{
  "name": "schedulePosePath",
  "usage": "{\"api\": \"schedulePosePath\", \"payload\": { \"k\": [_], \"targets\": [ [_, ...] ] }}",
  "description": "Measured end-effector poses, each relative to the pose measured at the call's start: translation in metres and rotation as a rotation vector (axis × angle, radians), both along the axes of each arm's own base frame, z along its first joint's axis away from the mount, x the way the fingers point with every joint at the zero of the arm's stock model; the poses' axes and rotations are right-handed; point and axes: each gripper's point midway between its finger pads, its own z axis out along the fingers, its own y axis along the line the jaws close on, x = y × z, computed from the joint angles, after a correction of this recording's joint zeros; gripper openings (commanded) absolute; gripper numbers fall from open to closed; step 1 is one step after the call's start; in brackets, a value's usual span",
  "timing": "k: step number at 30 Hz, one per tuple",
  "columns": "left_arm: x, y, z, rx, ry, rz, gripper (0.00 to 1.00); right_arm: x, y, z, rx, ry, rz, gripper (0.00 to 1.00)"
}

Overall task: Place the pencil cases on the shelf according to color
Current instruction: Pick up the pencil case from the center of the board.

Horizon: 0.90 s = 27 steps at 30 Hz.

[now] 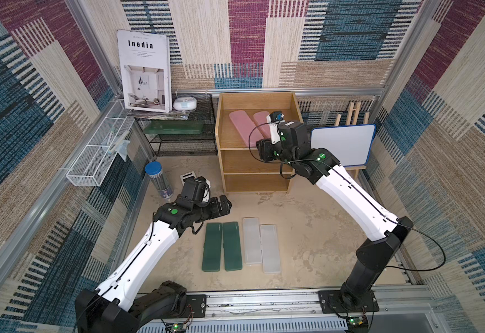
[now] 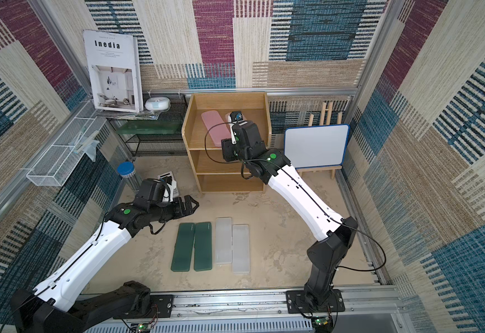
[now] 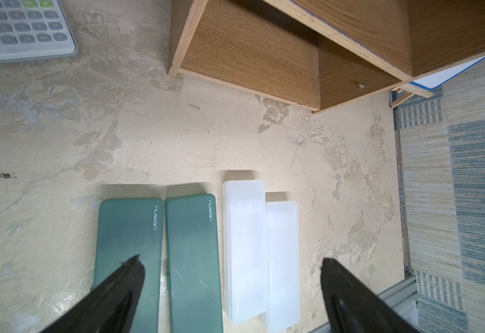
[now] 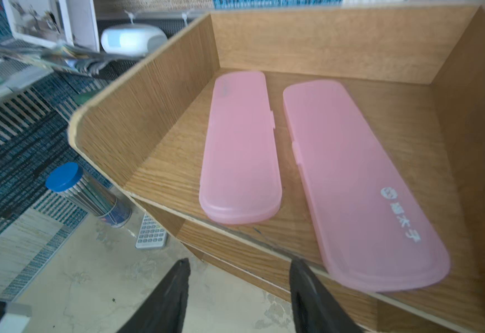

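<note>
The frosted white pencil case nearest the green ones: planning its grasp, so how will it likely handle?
The frosted white pencil case looks like rigid moulded plastic, so probably stiff. Its smooth lid may be slippery. It lies flat, so it is unlikely to roll.

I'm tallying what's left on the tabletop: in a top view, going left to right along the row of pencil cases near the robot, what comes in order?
dark green case → second dark green case → frosted white case → second frosted white case.

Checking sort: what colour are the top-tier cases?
Both pencil cases are pink; clearest in the right wrist view.
</note>
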Motion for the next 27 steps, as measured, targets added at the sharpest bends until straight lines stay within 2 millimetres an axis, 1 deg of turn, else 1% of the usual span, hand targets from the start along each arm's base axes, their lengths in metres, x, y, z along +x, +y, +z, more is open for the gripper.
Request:
{"api": "schedulePosePath", "payload": {
  "k": [3, 6, 9, 11, 14, 17, 19, 20, 21, 23, 27],
  "targets": [
    [-0.006, 0.002, -0.003, 0.002, 0.011, -0.001, 0.99, 0.006, 0.008, -0.024, -0.016, 0.035, 0.008, 0.52],
    [-0.009, 0.003, -0.006, 0.009, 0.026, -0.002, 0.99, 0.015, 0.019, -0.039, -0.010, 0.057, 0.019, 0.52],
    [-0.011, 0.003, -0.006, 0.015, 0.028, -0.008, 0.99, 0.016, 0.027, -0.041, 0.004, 0.067, 0.030, 0.56],
    [-0.013, 0.005, -0.004, 0.019, 0.021, -0.008, 1.00, 0.015, 0.027, -0.039, 0.010, 0.066, 0.028, 0.59],
    [-0.013, 0.006, 0.000, 0.028, 0.001, -0.013, 0.99, 0.012, 0.020, -0.023, 0.025, 0.038, 0.014, 0.66],
    [-0.012, 0.010, 0.002, 0.050, -0.016, -0.008, 0.99, 0.003, 0.009, -0.004, 0.043, 0.007, 0.002, 0.75],
    [-0.011, 0.011, 0.003, 0.063, -0.024, -0.011, 0.99, -0.007, 0.002, 0.003, 0.048, -0.002, 0.001, 0.82],
    [-0.011, 0.013, 0.003, 0.072, -0.026, -0.006, 0.99, -0.013, -0.001, 0.002, 0.044, 0.002, 0.004, 0.85],
    [-0.011, 0.014, 0.002, 0.078, -0.026, -0.004, 0.99, -0.019, -0.004, 0.000, 0.042, 0.005, 0.003, 0.88],
    [-0.010, 0.015, 0.000, 0.086, -0.027, -0.003, 0.99, -0.033, -0.011, -0.011, 0.031, 0.030, 0.004, 0.94],
    [-0.011, 0.020, -0.010, 0.109, -0.013, 0.010, 0.99, -0.061, -0.025, -0.040, 0.011, 0.086, 0.004, 0.99]
  ]
}}
